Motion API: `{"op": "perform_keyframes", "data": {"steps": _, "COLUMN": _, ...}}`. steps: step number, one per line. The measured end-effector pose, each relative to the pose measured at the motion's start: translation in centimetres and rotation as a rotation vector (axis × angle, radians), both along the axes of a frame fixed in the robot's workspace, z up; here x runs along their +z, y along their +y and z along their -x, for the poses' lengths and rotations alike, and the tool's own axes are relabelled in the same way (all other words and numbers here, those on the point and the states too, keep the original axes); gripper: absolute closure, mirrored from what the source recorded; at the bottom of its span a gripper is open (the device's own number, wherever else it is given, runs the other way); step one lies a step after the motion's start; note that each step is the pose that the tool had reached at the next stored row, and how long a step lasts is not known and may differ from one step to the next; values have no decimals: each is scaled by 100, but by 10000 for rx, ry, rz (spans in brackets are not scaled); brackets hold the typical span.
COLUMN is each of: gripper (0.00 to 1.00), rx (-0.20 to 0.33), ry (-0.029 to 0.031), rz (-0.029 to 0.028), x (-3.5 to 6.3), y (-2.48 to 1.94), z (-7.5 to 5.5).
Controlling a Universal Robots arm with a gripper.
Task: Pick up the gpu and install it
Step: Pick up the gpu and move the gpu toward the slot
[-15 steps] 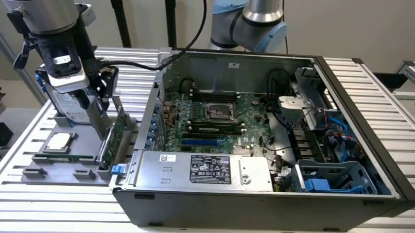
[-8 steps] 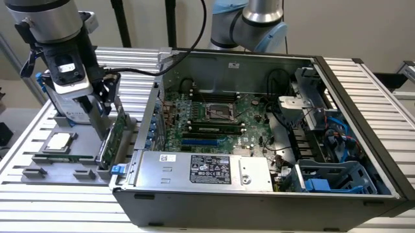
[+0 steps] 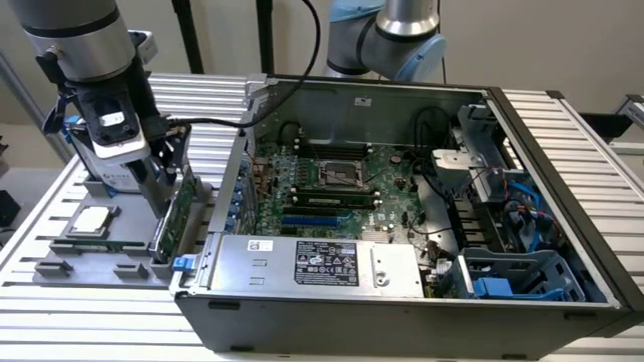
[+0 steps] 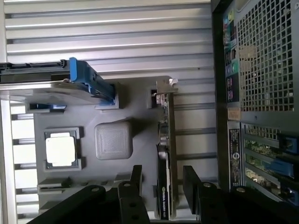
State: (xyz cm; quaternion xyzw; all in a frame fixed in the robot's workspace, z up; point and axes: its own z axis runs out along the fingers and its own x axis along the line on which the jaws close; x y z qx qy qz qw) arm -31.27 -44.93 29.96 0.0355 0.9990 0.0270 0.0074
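Note:
The gpu (image 4: 165,154) stands on its long edge in a slot of the grey fixture tray (image 4: 135,100), its metal bracket away from the camera. In the wrist view my gripper (image 4: 163,182) is open, one dark finger (image 4: 137,176) on each side of the card with a small gap on both sides. In the exterior view the gripper (image 3: 161,205) hangs low over the tray (image 3: 60,268) at the exterior view's left, right against the green card (image 3: 181,215), just outside the open computer case (image 3: 403,302).
A processor chip (image 3: 90,220), a memory stick (image 3: 96,246) and a hard drive with blue rails (image 4: 56,79) also sit in the tray. Inside the case lie the motherboard (image 3: 332,181), a blue slot (image 3: 317,221) and the power supply (image 3: 312,260). A second arm (image 3: 387,34) stands behind.

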Motion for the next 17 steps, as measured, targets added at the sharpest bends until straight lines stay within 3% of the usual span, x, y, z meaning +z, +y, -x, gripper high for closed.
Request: {"op": "perform_keyframes", "data": {"steps": 17, "gripper": 0, "rx": 0, "ry": 0, "rz": 0, "x": -309, "y": 0, "z": -29}}
